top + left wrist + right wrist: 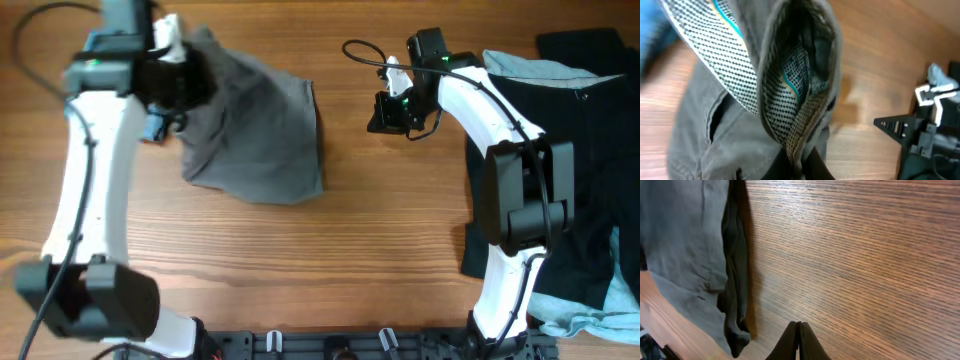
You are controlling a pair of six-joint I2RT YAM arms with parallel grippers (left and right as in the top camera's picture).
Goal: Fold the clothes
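grey shorts (255, 130): laid out fairly smooth at 10 o'clock on the table (330, 260), one corner lifted at the far left, no clean fold to be seen.
left gripper (168, 95): clamped on the waistband edge of the grey shorts, at 9 o'clock of the shorts.
right gripper (392, 110): pinched together on nothing, hovering over bare wood at 1 o'clock of centre, well apart from the shorts.
waiting pile: black shorts (590, 130) and pale-blue garment (520, 65) spread at 3 o'clock on the table, in neither claw; denim not clearly made out.
progress: early, by judgement. Grey shorts held at one edge only, not halved; whole pile left to do.
left wrist only: chequered lining (740, 65) inside the waistband, with a teal stripe, and a slit pocket (715, 120) below it; both hidden from overhead.
right wrist only: fingertips pressed together with no cloth between; edge of the shorts as a dark doubled band at 9 o'clock.
overhead only: whole layout, spacing of the two grippers, the pile itself.
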